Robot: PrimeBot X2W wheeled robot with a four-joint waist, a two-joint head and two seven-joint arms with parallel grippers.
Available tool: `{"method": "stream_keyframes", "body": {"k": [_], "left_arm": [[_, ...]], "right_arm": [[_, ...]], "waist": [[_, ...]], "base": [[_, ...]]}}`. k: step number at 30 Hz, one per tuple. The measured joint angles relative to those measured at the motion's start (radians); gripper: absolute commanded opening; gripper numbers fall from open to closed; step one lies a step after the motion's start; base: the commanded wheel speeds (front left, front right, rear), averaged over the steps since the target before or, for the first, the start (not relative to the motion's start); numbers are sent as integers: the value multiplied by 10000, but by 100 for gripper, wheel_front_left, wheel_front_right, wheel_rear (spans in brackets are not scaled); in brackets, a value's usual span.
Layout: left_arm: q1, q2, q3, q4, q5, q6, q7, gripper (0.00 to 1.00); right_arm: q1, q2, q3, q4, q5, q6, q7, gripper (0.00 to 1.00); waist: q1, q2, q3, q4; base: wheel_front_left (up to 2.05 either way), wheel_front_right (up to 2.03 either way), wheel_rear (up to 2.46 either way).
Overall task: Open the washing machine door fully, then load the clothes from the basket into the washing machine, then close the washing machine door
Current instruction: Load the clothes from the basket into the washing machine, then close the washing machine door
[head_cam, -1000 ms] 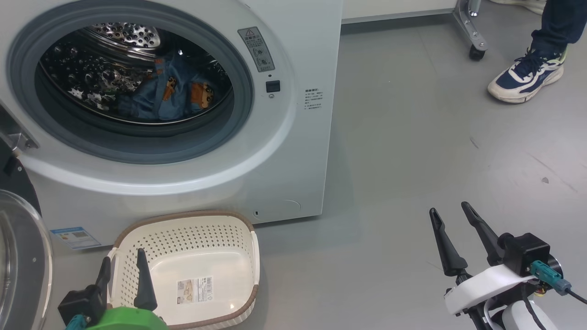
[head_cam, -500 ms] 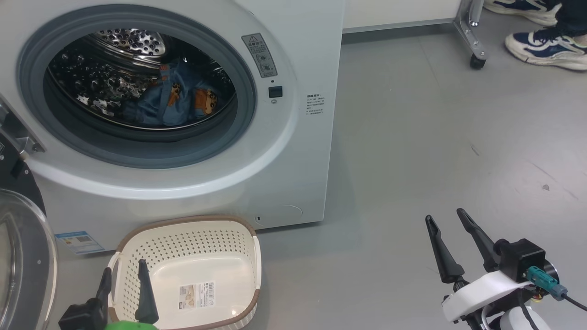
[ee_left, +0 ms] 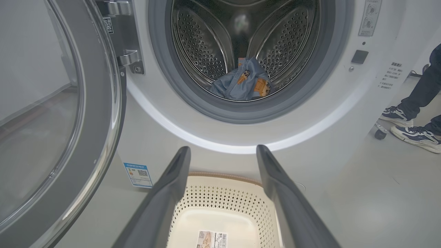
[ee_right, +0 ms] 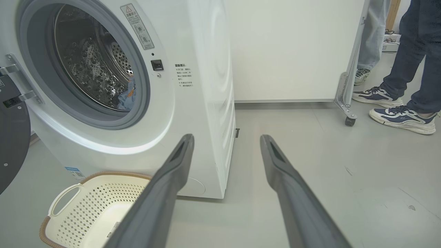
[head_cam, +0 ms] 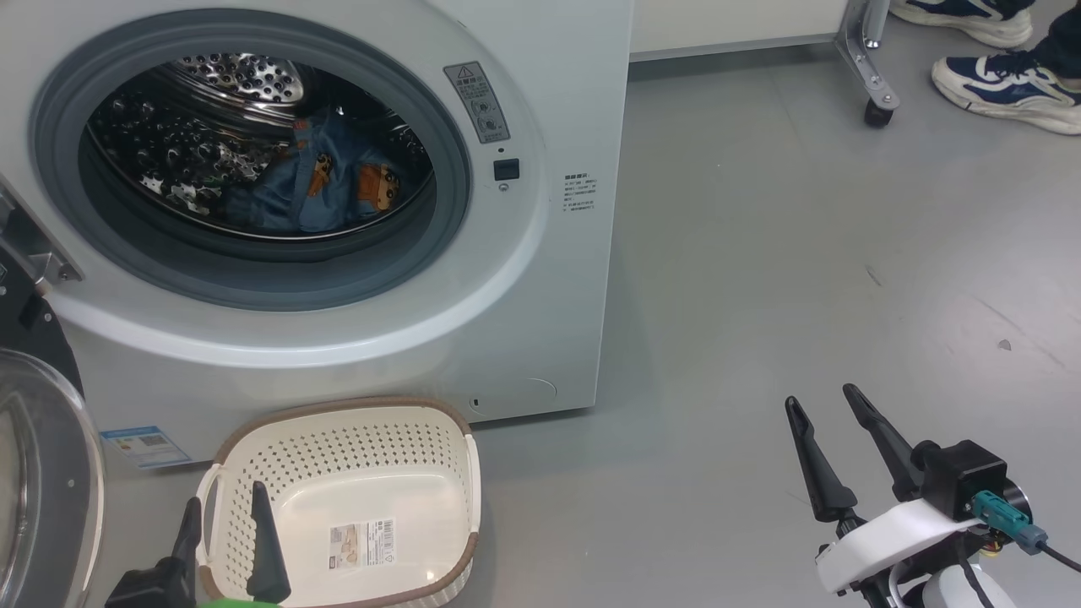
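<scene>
Smooth grey floor (head_cam: 760, 253); white wall (ee_right: 293, 51); castered metal leg (head_cam: 863, 59)

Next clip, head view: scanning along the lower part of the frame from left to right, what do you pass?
washing machine door → blue sticker → basket → right hand

On the washer (head_cam: 540, 279), a grey warning label (head_cam: 475, 101) with a triangle sign, a small text block (head_cam: 579, 192) too fine to read, and a blue sticker (ee_left: 137, 174) with a QR code. The basket (head_cam: 338, 404) holds a barcode label (head_cam: 361, 540).
</scene>
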Motion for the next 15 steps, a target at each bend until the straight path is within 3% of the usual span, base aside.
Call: {"method": "stream_keyframes", "body": {"k": [15], "left_arm": [[145, 6, -19, -236, -31, 148, 0, 100]], "right_arm": [[1, 2, -2, -19, 0, 0, 0, 100]], "waist": [[0, 0, 59, 22]], "base": [[-42, 42, 0]]}}
